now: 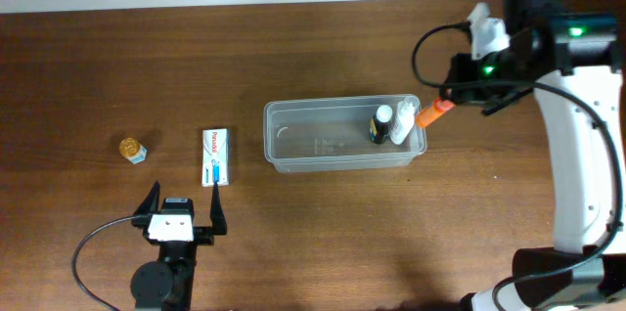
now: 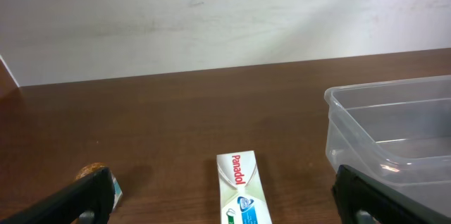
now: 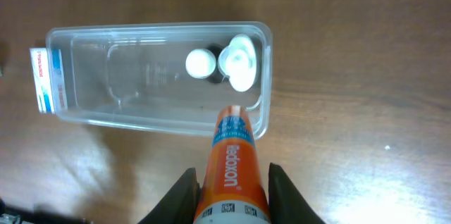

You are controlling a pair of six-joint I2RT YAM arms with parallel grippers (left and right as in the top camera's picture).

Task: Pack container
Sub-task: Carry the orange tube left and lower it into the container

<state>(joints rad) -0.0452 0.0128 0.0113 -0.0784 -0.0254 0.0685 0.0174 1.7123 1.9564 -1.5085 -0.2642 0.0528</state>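
Hovering at the container's right end, the right gripper [image 3: 232,176] is clamped on an orange Redoxon tube [image 3: 230,143]. The tube's nose pokes just over the rim of the container [image 1: 293,162] — the clear tub lying mid-table, its long side running left to right. The step in hand, as I judge it, is getting that tube inside.

Doing it well means minding what is already there. A dark bottle [image 1: 378,127] and a white bottle [image 1: 402,123] stand upright, side by side, in the right end, directly beyond the tube's tip. Dropped where it hangs, the tube would likely strike their caps or lodge on the rim. It would be better to carry it leftward over the bare stretch of floor, lay it low along the tub's length, and only then part the fingers. The tube is round and will probably roll, so a low release matters.

Room is generous. The left part of the container holds nothing, and the table [image 1: 293,47] on its far and near sides is bare. The left gripper [image 1: 184,215] sits near the front edge with its jaws wide apart, aimed at a Panadol box [image 1: 215,156] lying flat just left of the tub. A small gold-topped jar [image 1: 133,149] sits further left, well apart. Neither arm crowds the other — the tub lies between them.
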